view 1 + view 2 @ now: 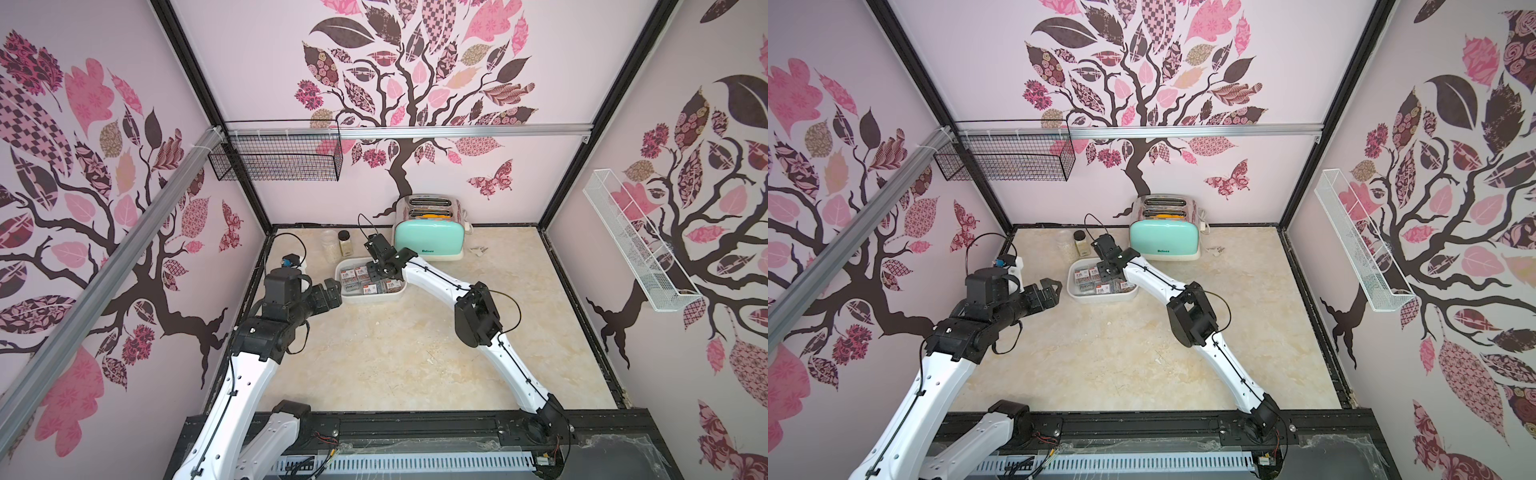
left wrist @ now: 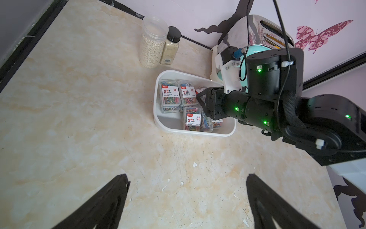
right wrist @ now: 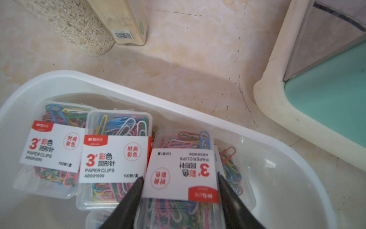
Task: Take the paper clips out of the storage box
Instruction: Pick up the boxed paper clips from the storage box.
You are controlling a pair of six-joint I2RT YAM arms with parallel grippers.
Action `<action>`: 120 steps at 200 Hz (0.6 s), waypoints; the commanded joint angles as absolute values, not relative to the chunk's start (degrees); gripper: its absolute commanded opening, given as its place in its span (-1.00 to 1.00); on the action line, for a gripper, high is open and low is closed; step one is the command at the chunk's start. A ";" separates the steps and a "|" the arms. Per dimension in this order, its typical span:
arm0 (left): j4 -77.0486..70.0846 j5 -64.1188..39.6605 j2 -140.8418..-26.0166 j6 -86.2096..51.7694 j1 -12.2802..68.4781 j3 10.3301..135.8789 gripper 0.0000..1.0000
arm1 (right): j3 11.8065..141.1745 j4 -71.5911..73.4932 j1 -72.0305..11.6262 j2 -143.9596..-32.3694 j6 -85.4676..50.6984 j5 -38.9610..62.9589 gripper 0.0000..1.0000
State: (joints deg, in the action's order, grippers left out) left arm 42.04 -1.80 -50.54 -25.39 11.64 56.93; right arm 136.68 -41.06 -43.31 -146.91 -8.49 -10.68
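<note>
The white storage box (image 1: 374,300) (image 1: 1100,300) (image 2: 174,130) (image 3: 138,93) sits on the marble table in front of the jars. It holds several clear cases of multicoloured paper clips (image 1: 348,275) (image 1: 1084,274) (image 2: 193,120) with white labels. My right gripper (image 1: 374,272) (image 1: 1104,272) (image 2: 202,103) (image 3: 179,176) reaches down into the box. Its two fingers press against opposite sides of one case (image 3: 182,170), which lies on top of others. My left gripper (image 1: 330,291) (image 1: 1050,291) (image 2: 187,176) hovers open just left of the box, with only bare table between its fingers.
Two jars (image 1: 330,245) (image 1: 345,243) stand right behind the box. A mint-green toaster (image 1: 428,237) is at the back, with small metal bits (image 1: 478,249) beside it. A black wire basket (image 1: 276,156) and a white one (image 1: 636,245) hang on the walls.
</note>
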 commanded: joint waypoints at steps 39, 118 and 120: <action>40.26 -2.58 -50.90 -24.30 11.87 57.57 0.96 | 135.46 -41.65 -42.98 -141.80 -7.03 -10.82 -0.52; 38.80 -2.99 -52.12 -24.49 12.04 57.89 0.96 | 135.52 -41.65 -42.34 -135.54 -6.32 -8.97 -0.62; 38.81 -2.99 -52.05 -24.47 12.04 57.96 0.96 | 135.42 -41.72 -42.40 -135.33 -6.37 -8.96 -0.62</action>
State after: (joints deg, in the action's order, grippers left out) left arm 40.75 -2.37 -52.18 -25.04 11.79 56.95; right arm 135.04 -41.54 -42.59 -141.97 -6.59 -9.65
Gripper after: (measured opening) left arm 0.980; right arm 0.520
